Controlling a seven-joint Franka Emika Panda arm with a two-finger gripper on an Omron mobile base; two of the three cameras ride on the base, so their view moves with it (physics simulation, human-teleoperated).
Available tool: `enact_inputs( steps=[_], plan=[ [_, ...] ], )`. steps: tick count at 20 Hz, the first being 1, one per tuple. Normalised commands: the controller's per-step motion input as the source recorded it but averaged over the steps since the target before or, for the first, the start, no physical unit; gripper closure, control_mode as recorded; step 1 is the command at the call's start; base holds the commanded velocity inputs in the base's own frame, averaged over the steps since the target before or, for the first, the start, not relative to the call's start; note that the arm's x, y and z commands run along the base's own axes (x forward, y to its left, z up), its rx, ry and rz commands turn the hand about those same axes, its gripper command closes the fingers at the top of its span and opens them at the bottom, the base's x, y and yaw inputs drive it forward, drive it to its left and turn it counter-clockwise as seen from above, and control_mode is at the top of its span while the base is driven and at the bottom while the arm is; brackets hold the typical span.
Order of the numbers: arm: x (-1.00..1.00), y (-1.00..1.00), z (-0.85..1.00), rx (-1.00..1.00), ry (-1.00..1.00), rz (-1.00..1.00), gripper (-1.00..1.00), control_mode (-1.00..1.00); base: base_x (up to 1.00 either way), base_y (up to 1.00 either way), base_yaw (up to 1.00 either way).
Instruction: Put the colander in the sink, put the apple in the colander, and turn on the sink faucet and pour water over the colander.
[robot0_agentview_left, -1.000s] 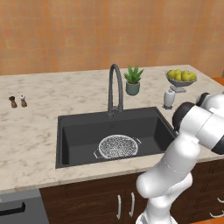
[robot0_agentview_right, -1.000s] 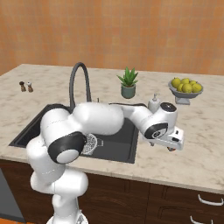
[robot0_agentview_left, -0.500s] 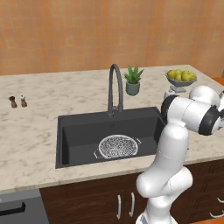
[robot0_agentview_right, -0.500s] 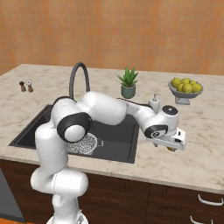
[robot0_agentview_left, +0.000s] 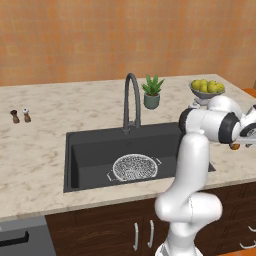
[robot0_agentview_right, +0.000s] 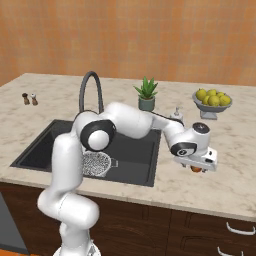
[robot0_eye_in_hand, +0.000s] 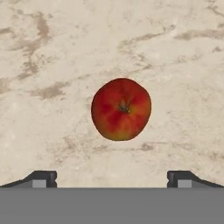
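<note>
The apple (robot0_eye_in_hand: 121, 109), red-orange, lies on the marble counter right of the sink. My gripper (robot0_eye_in_hand: 112, 178) hangs straight above it, open, with its two fingertips (robot0_eye_in_hand: 43, 178) spread wider than the fruit and touching nothing. From the right base view the gripper (robot0_agentview_right: 198, 165) hovers just over the apple (robot0_agentview_right: 196, 169). In the left base view a sliver of the apple (robot0_agentview_left: 234, 146) peeks out under the hand. The colander (robot0_agentview_left: 134, 167), a round mesh bowl, rests in the dark sink (robot0_agentview_left: 90, 150), left of the drain area, partly behind my arm (robot0_agentview_right: 96, 164). The gooseneck faucet (robot0_agentview_left: 131, 100) stands behind the basin.
A bowl of yellow-green fruit (robot0_agentview_right: 212, 100) sits at the back right, with a potted plant (robot0_agentview_right: 146, 95) and a small white dispenser (robot0_agentview_right: 176, 116) behind the sink. Two small shakers (robot0_agentview_left: 20, 116) stand far left. The counter's front edge runs close to the apple.
The arm's upper links have swung round while the hand shifted right to centre over the apple, at about the same height. The jaws stayed open and the colander has not moved.
</note>
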Motion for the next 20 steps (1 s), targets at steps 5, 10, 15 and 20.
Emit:
enact_inputs(
  steps=[5,10,15,20],
  plan=[
    [0.37,-0.07,-0.22,0.0,0.02,0.0,-1.0,-1.0,0.0,0.0,0.0],
    [0.37,0.0,-0.27,0.0,0.03,0.0,-1.0,-1.0,0.0,0.0,0.0],
    [0.23,-0.03,-0.25,0.0,0.01,0.0,-1.0,-1.0,0.0,0.0,0.0],
    [0.0,0.0,-0.16,0.0,0.03,0.0,1.0,-1.0,0.0,0.0,0.0]
  ],
)
